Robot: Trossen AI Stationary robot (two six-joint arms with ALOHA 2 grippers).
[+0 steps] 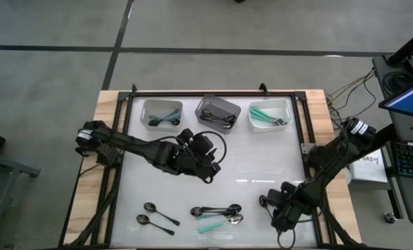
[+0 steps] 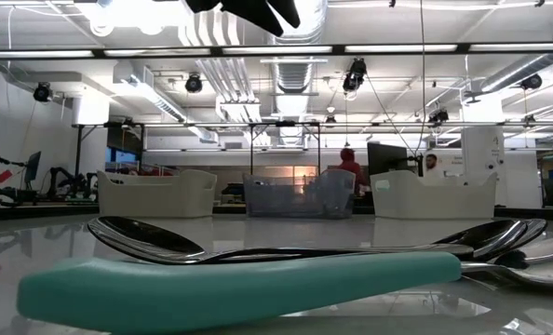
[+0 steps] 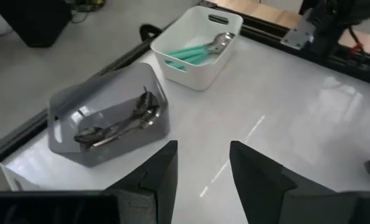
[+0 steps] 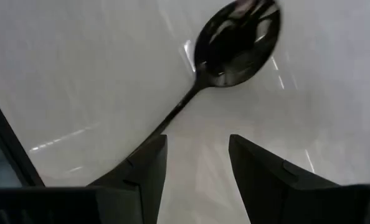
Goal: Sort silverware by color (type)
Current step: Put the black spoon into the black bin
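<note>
On the near half of the table lie two black spoons (image 1: 156, 215), a cluster of dark spoons (image 1: 217, 210) and a teal-handled spoon (image 1: 219, 223); in the low view the teal handle (image 2: 239, 284) lies in front of the dark bowls (image 2: 146, 237). My left gripper (image 1: 210, 172) hangs open over the table's middle, with nothing between its fingers (image 3: 202, 180). My right gripper (image 1: 279, 210) is open at the near right, pointing down. A glossy black spoon (image 4: 235, 43) lies on the table beyond its fingers. The spoon's handle end passes out of sight behind one finger (image 4: 149, 155).
Three bins stand along the far edge. The left white bin (image 1: 148, 111) holds teal and dark spoons, the grey bin (image 3: 66, 106) dark spoons, and the right white bin (image 3: 200, 74) teal-handled ones. A black frame (image 1: 305, 139) borders the white table.
</note>
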